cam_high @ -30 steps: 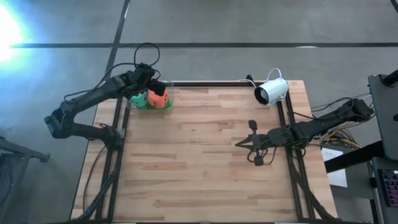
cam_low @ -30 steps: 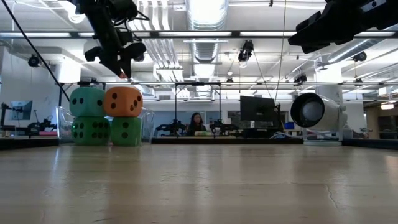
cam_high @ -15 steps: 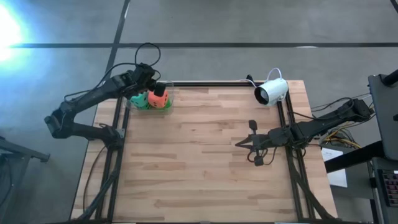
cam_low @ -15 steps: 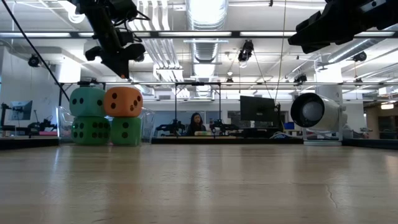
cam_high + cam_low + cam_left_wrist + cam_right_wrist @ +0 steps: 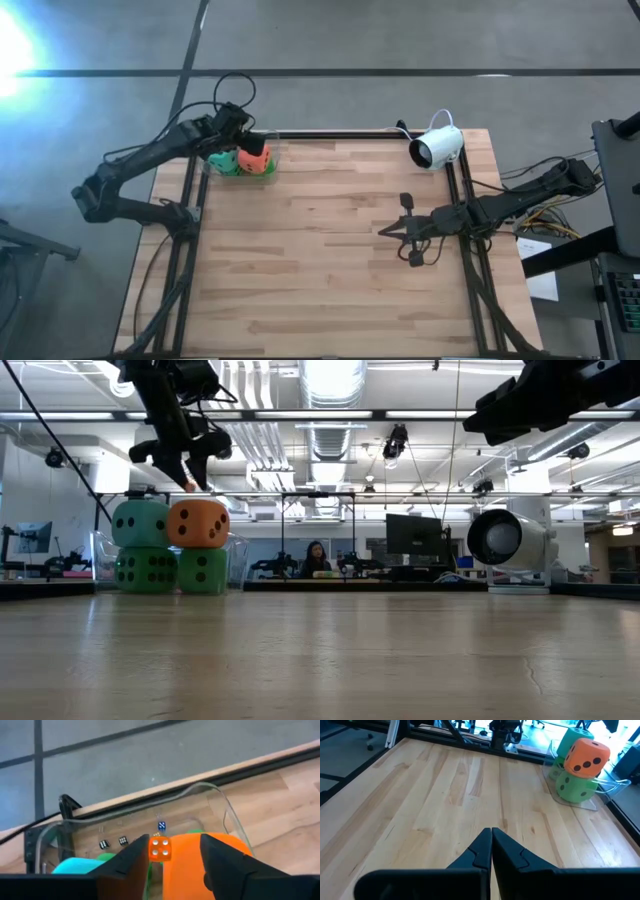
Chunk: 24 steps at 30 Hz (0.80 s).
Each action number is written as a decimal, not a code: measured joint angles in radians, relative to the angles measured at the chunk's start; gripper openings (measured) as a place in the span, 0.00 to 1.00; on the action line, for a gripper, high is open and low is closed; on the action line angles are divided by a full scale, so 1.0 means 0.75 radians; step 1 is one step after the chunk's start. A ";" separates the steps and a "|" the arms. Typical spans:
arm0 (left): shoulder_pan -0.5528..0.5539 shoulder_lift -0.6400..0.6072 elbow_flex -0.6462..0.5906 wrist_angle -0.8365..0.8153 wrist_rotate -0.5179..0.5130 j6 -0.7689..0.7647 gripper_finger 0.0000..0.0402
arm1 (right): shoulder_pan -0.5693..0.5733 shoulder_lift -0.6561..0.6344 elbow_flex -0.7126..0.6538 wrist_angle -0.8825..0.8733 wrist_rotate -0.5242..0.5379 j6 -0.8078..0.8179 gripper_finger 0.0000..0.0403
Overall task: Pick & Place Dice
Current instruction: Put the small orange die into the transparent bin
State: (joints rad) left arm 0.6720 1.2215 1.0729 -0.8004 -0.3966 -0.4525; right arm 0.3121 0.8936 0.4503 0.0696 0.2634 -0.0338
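Note:
Four dice are stacked two high in a clear tray (image 5: 223, 806) at the table's far left corner. A teal die (image 5: 140, 522) and an orange die (image 5: 198, 523) rest on two green dice (image 5: 146, 570) (image 5: 203, 571). My left gripper (image 5: 182, 468) hangs open just above the orange die (image 5: 220, 862), with a finger to either side. A tiny orange cube with white pips (image 5: 160, 848) shows between the fingers. My right gripper (image 5: 491, 837) is shut and hovers over the table's right side (image 5: 385, 232). My left gripper slants down from the table's left over the stack. The tiny orange cube (image 5: 160, 848) lies right beside one fingertip (image 5: 142, 851). I cannot tell whether that finger touches it. The big dice are not touched.
A white camera (image 5: 437, 147) stands at the far right corner. Tiny dark and blue dice (image 5: 122, 840) lie in the clear tray behind the stack. Bare wooden tabletop (image 5: 320, 260) spans the middle and near side.
My left gripper has stayed above the orange die. Its fingers first drew closer and now stand wider apart than before, and the wrist has rolled slightly. The stacked dice have not moved.

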 joint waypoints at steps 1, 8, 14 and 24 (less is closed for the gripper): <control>0.000 0.002 0.000 -0.004 0.010 -0.002 0.46 | 0.000 0.000 0.000 0.001 0.000 0.000 0.02; 0.000 0.068 -0.013 -0.004 0.018 -0.032 0.54 | 0.000 -0.001 0.000 0.025 0.000 -0.004 0.02; 0.003 0.107 -0.056 0.015 0.012 -0.032 0.55 | 0.000 -0.001 0.000 0.024 -0.001 -0.004 0.02; 0.003 0.076 -0.006 0.005 0.031 -0.021 0.54 | 0.000 -0.001 0.000 0.022 -0.001 0.000 0.02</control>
State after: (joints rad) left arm 0.6743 1.2782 1.0683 -0.7967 -0.3737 -0.4683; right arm 0.3119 0.8932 0.4503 0.0860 0.2626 -0.0338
